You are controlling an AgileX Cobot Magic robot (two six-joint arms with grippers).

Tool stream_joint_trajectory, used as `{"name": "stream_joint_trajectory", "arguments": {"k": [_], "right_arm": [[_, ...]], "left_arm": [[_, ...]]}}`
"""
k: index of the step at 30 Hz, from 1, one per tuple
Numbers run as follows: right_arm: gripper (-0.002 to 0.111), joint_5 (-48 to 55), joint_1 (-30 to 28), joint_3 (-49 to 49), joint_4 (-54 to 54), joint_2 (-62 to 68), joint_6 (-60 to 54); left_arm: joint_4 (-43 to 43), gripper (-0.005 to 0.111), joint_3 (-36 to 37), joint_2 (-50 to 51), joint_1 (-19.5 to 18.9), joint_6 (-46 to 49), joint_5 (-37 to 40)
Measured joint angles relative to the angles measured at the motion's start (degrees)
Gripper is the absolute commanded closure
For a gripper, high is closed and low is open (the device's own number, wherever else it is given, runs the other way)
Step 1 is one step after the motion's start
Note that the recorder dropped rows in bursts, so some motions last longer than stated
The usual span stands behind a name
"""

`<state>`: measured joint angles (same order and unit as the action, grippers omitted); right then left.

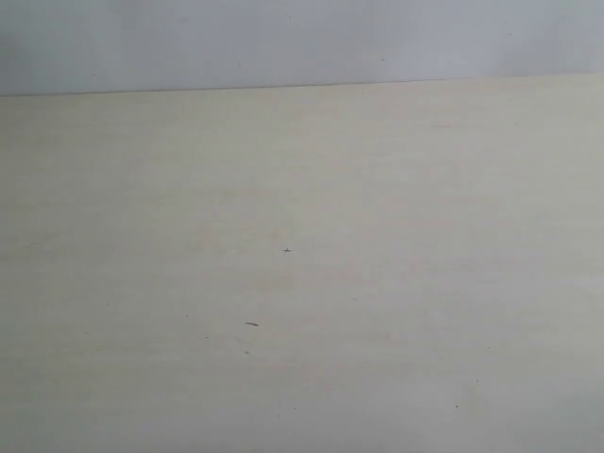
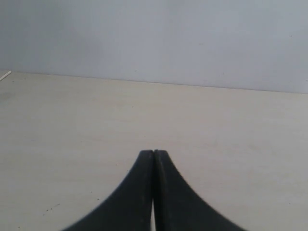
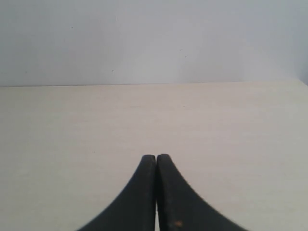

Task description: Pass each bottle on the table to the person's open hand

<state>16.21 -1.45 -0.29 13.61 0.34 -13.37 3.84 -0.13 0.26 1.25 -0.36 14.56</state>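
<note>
Only the pale beige wood-grain table (image 1: 377,189) shows in the exterior view, with a few tiny dark specks (image 1: 252,324). No bottle and no person's open hand appear in any view. My left gripper (image 2: 153,152) is shut, its black fingers pressed together above the table (image 2: 72,125) with nothing between them. My right gripper (image 3: 156,156) is likewise shut and holds nothing, over the table (image 3: 231,134). Neither gripper shows in the exterior view.
A plain pale grey wall (image 1: 302,38) runs behind the table's far edge (image 1: 302,86). The same wall (image 2: 159,38) fills the upper part of both wrist views (image 3: 154,38).
</note>
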Motion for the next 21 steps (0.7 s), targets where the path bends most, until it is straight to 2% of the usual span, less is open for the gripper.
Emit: {"name": "stream_joint_trajectory", "arguments": {"k": [5,10,21], "right_arm": [[0.108,0.05,0.0,0.0,0.0,0.0,0.0],[0.108,0.05,0.0,0.0,0.0,0.0,0.0],[0.108,0.05,0.0,0.0,0.0,0.0,0.0]], "left_arm": [[0.0,0.107,0.0,0.0,0.0,0.0,0.76],[-0.1,0.107,0.0,0.0,0.0,0.0,5.1],[-0.21,0.107,0.0,0.0,0.0,0.0,6.02]]}}
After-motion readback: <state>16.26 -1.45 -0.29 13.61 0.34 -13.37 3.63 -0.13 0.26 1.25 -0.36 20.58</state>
